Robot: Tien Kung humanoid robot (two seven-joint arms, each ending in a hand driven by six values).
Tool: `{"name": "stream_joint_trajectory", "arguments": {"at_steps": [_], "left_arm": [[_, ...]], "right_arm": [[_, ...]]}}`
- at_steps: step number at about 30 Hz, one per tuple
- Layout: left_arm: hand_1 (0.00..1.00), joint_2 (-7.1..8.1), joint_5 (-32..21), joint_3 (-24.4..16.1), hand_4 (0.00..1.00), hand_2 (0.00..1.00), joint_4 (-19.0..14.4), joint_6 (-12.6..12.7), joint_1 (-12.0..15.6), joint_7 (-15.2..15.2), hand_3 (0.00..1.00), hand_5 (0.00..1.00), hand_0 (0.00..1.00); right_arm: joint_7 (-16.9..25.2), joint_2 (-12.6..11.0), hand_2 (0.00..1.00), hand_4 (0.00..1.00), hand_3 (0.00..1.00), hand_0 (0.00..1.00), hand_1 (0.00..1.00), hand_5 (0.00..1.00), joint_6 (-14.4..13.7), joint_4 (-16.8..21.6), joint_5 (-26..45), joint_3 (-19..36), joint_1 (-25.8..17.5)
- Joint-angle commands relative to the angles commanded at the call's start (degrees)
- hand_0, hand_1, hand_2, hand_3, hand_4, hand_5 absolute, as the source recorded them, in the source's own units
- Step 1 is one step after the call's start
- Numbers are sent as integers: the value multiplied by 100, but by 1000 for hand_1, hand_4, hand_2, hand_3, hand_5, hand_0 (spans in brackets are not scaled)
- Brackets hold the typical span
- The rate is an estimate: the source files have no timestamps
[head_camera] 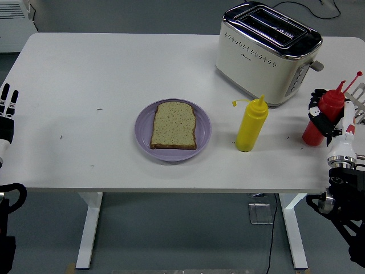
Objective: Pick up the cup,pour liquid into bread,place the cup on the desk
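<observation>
A slice of bread [174, 125] lies on a purple plate [145, 136] at the table's middle. No cup shows; a red squeeze bottle [323, 116] stands at the right edge of the table. My right hand [326, 119] is shut on the red bottle, fingers wrapped around its body, and holds it upright low over the table. A yellow squeeze bottle [251, 124] stands upright between plate and red bottle. My left hand [7, 111] rests at the left edge, fingers straight and holding nothing.
A cream and chrome toaster [267, 52] stands at the back right, just behind the two bottles. The white table [85, 74] spans the view.
</observation>
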Motion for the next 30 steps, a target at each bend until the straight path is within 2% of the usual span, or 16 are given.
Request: {"name": "stream_joint_trajectory", "arguments": {"at_steps": [4,5,10,11,16,17,21,23,30], "left_arm": [[738,1,-1,-4,507,738,-4,3,-3,0,694,998,786],[737,3,0,-8,508,739,-6,2,-5,0,694,998,785],[737,5,4,-8,508,739,-8,-2,-7,1,694,998,785],[738,5,4,-3,508,740,-7,-3,-7,3,694,998,785],[738,8,6,-6,508,740,-9,-6,-16,3,694,998,785],[738,9,7,-6,508,740,-10,-7,-17,3,694,998,785],[738,9,6,-7,508,740,-11,-8,-19,2,694,998,785],[737,10,6,-8,510,740,-11,-7,-21,2,694,998,786],[737,14,7,-9,510,740,-12,-8,-24,1,694,998,786]], "right_arm": [[0,-42,564,564,568,666,576,143,-29,54,10,-16,-71],[0,-63,670,655,742,755,662,143,-46,92,-11,-9,-102],[-6,-125,670,655,742,755,662,143,-112,215,-191,35,-218],[-14,-126,841,754,968,857,761,129,-117,229,-240,56,-239],[-112,-145,841,754,968,857,761,129,-72,343,-310,120,-354],[-125,-147,926,799,998,919,820,123,-64,375,-309,148,-387],[-212,-165,926,799,998,919,820,123,-62,521,-296,281,-525],[-263,-181,957,827,998,934,843,108,-24,586,-280,347,-593],[-359,-279,959,844,998,943,850,110,155,960,-348,632,-952]]}}
